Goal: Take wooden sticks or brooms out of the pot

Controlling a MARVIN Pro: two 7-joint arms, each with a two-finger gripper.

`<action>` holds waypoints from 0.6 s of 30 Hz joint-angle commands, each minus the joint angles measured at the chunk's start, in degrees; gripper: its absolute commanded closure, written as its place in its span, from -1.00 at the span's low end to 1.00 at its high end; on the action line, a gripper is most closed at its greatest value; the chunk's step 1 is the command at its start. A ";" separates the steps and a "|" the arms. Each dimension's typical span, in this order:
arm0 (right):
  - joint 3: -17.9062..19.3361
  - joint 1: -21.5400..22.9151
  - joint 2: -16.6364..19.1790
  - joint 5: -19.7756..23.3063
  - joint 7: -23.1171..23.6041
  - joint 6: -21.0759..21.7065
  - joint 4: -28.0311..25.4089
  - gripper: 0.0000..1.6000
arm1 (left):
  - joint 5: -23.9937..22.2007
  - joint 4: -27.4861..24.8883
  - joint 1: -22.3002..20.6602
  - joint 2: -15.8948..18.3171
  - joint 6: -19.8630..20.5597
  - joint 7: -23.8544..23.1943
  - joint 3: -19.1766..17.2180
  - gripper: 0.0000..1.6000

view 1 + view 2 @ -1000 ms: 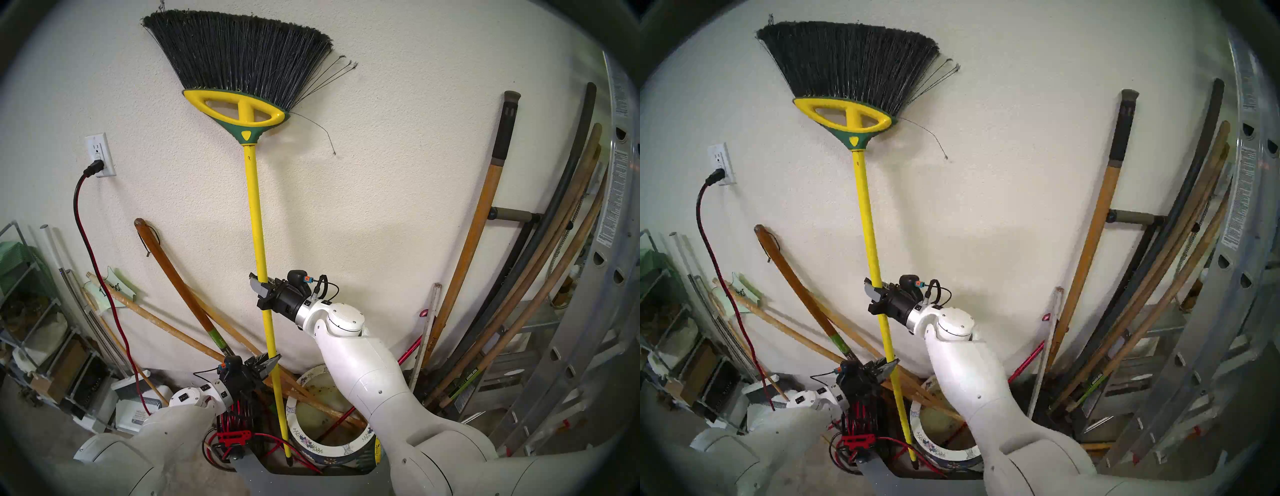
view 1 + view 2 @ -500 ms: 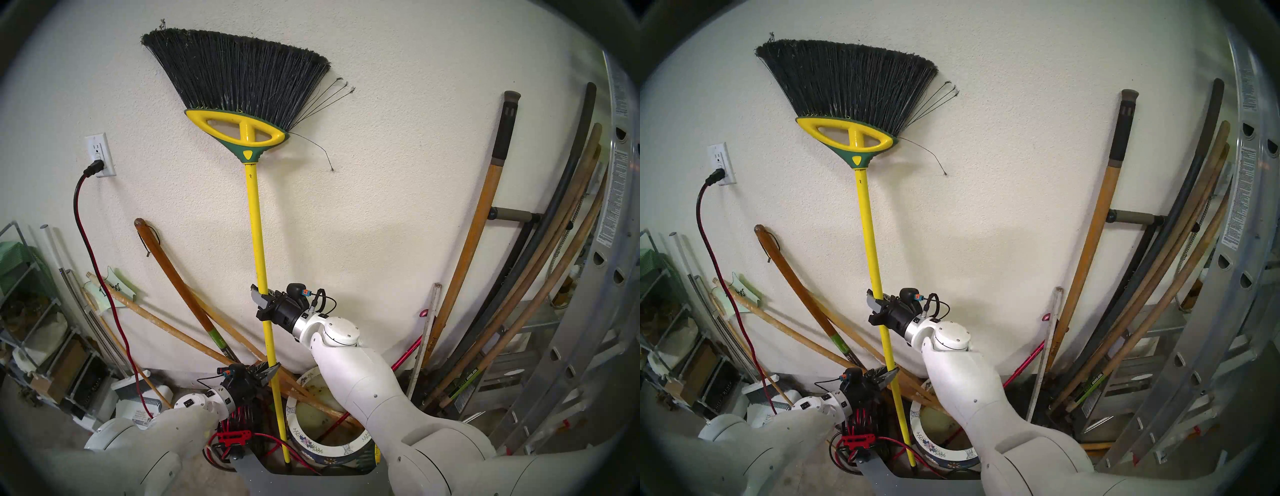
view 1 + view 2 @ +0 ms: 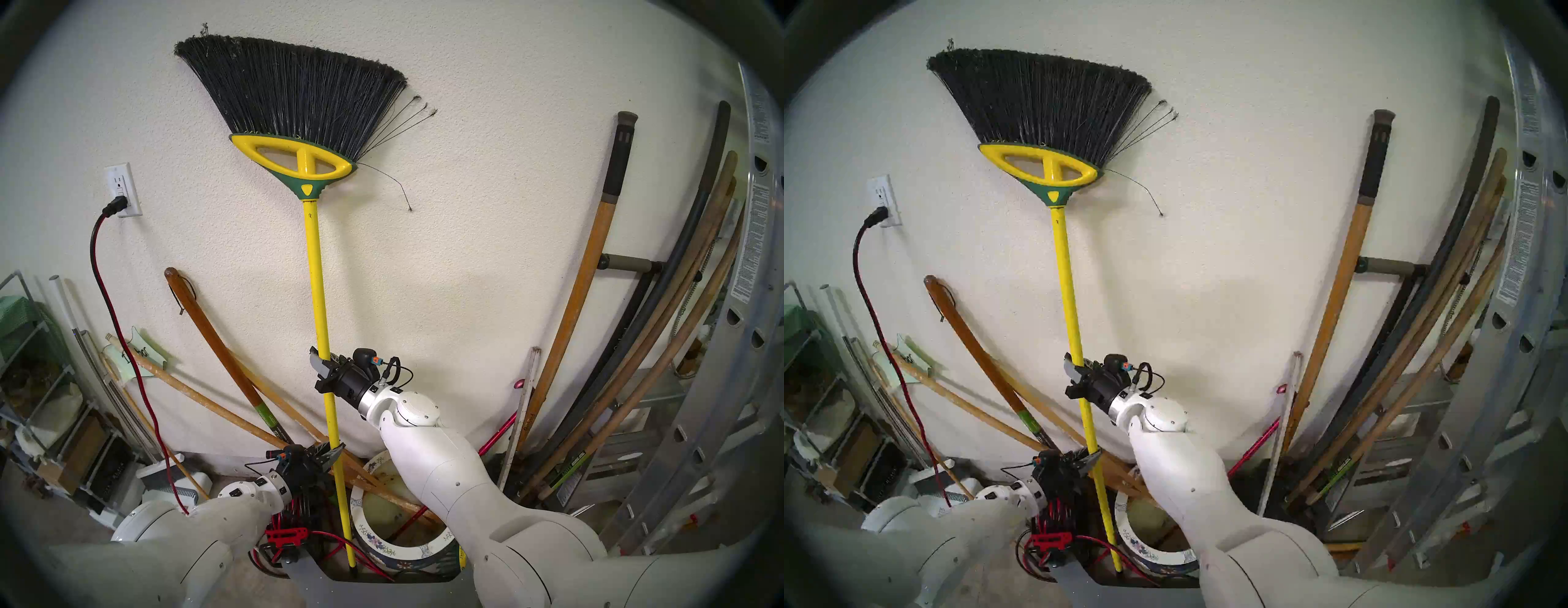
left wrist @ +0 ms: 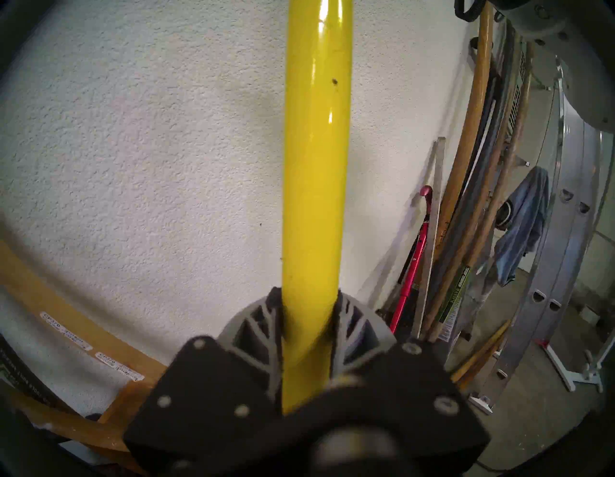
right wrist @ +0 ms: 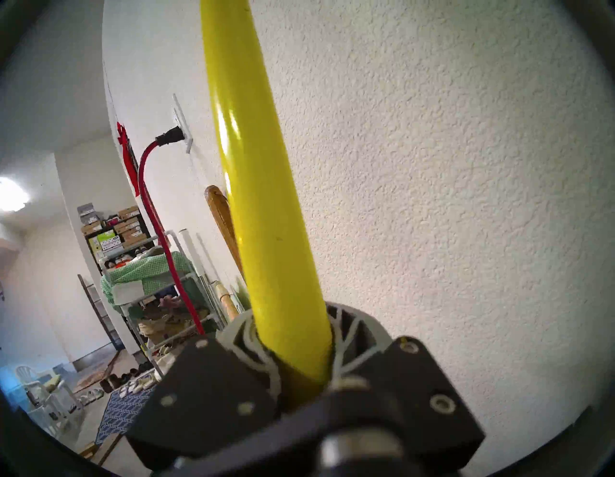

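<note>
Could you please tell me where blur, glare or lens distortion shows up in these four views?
Head views: sharp, but fisheye bends the ladder and the handles at right, dark rim around. Left wrist view: glare streaks on the broom pole, the left claw base blurred. Right wrist view: same glare, the right claw base out of focus.

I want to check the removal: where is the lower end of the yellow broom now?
In the head views the broom's lower tip sits outside the pot, just left of its rim, beside the red cord reel.
</note>
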 commanded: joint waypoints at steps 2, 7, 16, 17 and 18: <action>-0.76 1.76 -1.46 -1.14 0.14 -4.04 0.55 0.26 | -0.52 1.89 -0.36 -0.05 0.65 1.22 -0.67 1.00; -1.05 1.97 -1.53 -2.04 0.50 -5.77 0.63 -1.00 | -0.62 2.26 -0.53 -0.05 0.54 1.10 -1.09 1.00; -1.39 0.11 -0.40 -1.77 2.16 -9.03 -2.99 -1.00 | -0.64 2.64 -0.70 -0.21 0.38 1.10 -1.60 1.00; -1.72 -0.25 -0.02 -1.84 2.29 -9.46 -3.85 -1.00 | -0.66 2.66 -0.72 -0.20 0.34 1.06 -1.65 1.00; -1.91 -0.66 0.29 -1.79 2.35 -9.78 -4.66 -1.00 | -0.66 2.70 -0.75 -0.20 0.31 1.02 -1.70 1.00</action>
